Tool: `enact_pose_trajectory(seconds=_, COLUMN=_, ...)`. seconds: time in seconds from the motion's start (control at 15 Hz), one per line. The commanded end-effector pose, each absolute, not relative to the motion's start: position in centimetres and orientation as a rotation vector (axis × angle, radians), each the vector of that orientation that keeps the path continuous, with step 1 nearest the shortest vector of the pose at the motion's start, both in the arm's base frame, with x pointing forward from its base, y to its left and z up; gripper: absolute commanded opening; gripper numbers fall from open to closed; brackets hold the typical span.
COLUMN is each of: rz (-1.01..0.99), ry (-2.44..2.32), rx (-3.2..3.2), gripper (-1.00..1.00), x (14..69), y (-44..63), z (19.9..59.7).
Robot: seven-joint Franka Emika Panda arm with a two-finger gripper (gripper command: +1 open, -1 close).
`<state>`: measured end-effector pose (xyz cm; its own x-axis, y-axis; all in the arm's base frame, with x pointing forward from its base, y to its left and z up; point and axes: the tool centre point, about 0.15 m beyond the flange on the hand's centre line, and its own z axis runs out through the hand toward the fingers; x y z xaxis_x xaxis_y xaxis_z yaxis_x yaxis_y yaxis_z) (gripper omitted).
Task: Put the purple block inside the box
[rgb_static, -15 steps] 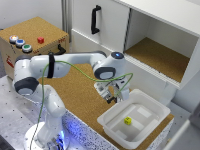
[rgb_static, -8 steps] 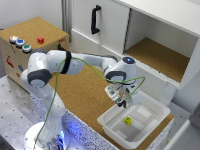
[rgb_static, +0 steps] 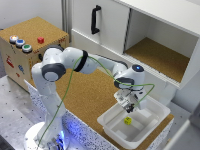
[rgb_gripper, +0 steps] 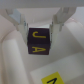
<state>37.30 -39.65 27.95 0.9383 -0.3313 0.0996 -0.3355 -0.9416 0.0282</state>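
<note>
I have the purple block (rgb_gripper: 39, 42) clamped between my fingers (rgb_gripper: 40, 31), one pad pressed to each side of it, so that it hangs just beneath my wrist with its yellow lettering facing the wrist camera. In the exterior view my fingers (rgb_static: 128, 106) hover over the box (rgb_static: 156, 111), the shallow white tub that sits on the cork counter (rgb_static: 90, 97), and I am above the part of it nearest the cabinet (rgb_static: 150, 30). The block is not yet resting on anything: in the wrist view I see the pale floor of the box (rgb_gripper: 20, 67) below it and the rim curving around behind my fingers. A small yellow thing (rgb_static: 128, 120) already lies on the floor of the box, below me and a little to one side; its corner shows in the wrist view as a yellow tile (rgb_gripper: 55, 79) with dark marks. I judge the carrying step to be nearly finished and the placing step to be in hand. The next move, as I see it, calls for a short descent straight down until the block is near the floor, then parting my fingers to let it go, keeping clear of the yellow thing and the wall of the box so that the block settles flat and does not tip.
</note>
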Motion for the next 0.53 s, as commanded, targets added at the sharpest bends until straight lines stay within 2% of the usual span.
enact_pose_trajectory(seconds=0.0, rz=0.1, ry=-0.491, rx=3.137, gripper=-1.0, x=41.2, y=-42.9, z=25.0)
enact_pose_trajectory(seconds=0.47, rz=0.067, ry=-0.465, rx=3.116, gripper=-1.0, x=43.0, y=-42.8, z=23.3)
